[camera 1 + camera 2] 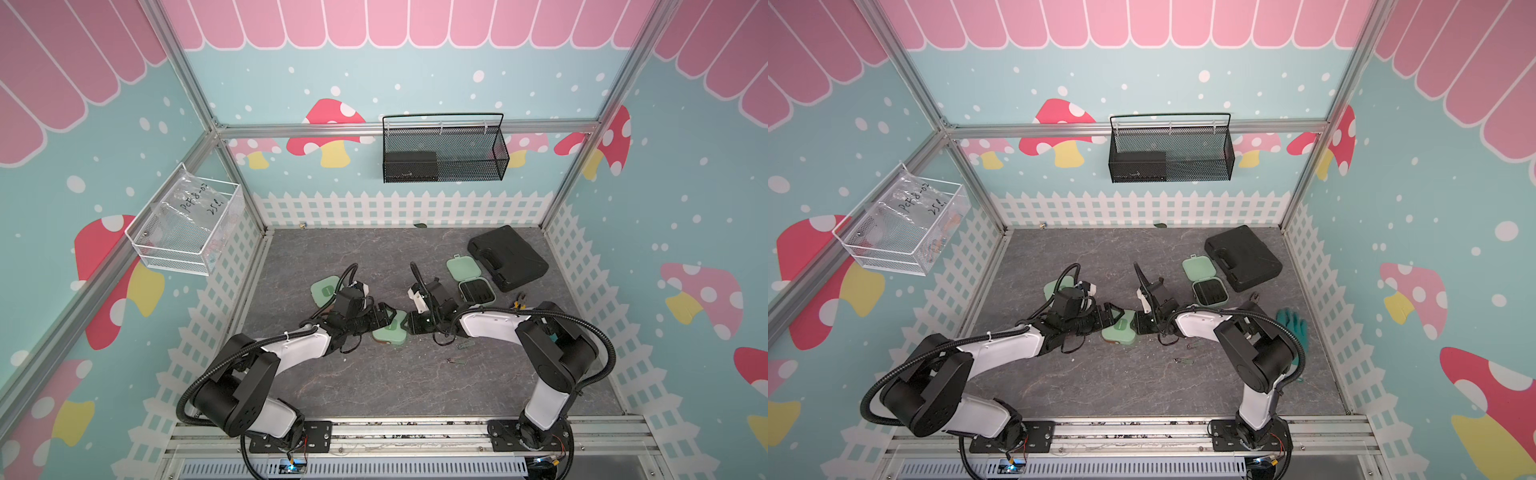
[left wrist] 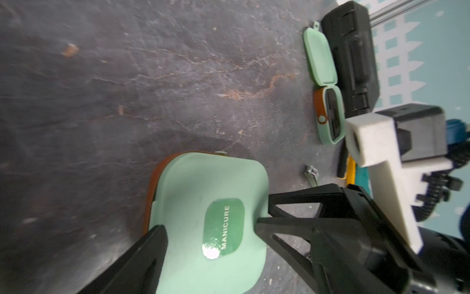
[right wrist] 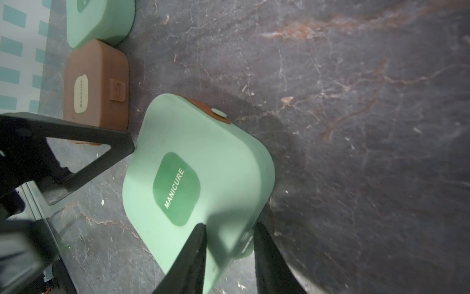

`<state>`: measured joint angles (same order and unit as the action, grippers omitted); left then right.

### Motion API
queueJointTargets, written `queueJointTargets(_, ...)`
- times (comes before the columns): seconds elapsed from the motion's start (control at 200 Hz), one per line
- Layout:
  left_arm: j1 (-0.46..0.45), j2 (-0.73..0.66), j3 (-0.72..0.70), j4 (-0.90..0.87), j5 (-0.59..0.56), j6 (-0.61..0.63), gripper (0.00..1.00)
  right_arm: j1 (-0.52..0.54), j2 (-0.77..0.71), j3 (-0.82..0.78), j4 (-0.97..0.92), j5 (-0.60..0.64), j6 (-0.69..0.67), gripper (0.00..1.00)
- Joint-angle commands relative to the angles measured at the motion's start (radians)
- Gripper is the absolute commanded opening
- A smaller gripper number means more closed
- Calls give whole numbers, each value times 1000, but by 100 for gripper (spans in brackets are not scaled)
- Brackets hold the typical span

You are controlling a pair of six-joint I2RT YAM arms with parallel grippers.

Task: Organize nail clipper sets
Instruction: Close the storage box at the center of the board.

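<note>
A closed mint green case labelled MANICURE, brown along one edge, lies mid-table between both grippers. My left gripper stands open over its left side, one finger across the lid. My right gripper has closed in on the case's right corner, one finger on the lid and the other against the edge. Left of it sit another closed mint case and a brown case. An open mint case with a black insert lies at the right. Small metal clippers lie loose beside my right arm.
A large black tool case sits at the back right, with yellow-handled pliers in front of it and a teal glove by the right wall. A black mesh basket hangs on the rear wall, a white wire basket on the left wall.
</note>
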<state>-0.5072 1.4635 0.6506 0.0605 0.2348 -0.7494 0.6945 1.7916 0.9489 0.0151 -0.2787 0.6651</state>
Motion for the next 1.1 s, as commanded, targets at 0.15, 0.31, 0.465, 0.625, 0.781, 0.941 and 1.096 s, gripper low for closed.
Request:
queueJointTargets(0.15, -5, 57, 84, -291, -141, 101, 91, -5, 100, 99, -96, 20, -143, 31)
queueJointTargets(0.31, -8, 122, 93, -261, -114, 87, 91, -6, 132, 113, -123, -5, -121, 30)
queueJointTargets(0.465, -12, 154, 93, -242, -100, 80, 89, -6, 115, 73, -134, -8, -70, 29)
queueJointTargets(0.625, -16, 175, 92, -228, -85, 66, 88, -6, 51, 24, -135, -14, -25, 27)
queueJointTargets(0.781, -25, 186, 95, -234, -79, 56, 86, -6, 22, 15, -150, -5, -17, 29)
queueJointTargets(0.941, -39, 203, 134, -334, -122, 55, 79, -5, 33, 27, -155, -11, -23, 28)
queueJointTargets(1.096, -51, 202, 165, -435, -178, 58, 75, -4, 58, 34, -148, -16, -23, 26)
